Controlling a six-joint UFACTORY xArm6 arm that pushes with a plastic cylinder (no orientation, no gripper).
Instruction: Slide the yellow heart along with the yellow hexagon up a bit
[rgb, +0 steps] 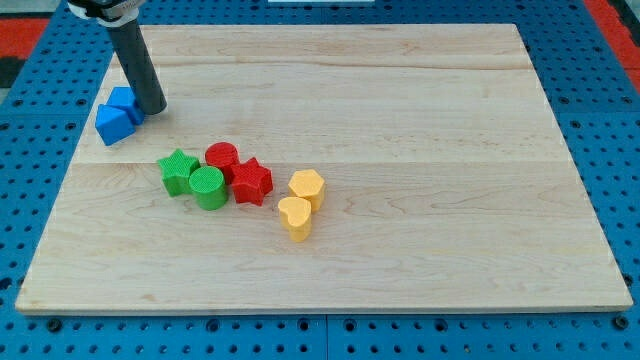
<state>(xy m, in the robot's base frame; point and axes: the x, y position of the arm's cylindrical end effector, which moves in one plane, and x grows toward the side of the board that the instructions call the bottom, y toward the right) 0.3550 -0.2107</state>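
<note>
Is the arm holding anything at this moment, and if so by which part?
Nothing is held. My tip rests on the board beside the two blue blocks, far from the yellow heart and yellow hexagon.

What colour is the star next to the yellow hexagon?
Red star, clear in the camera view.

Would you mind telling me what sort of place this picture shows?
Probably a robotics lab bench: a wooden board lies on blue perforated panels, with small coloured blocks such as the yellow heart, and my tip beside the blue blocks.
</note>
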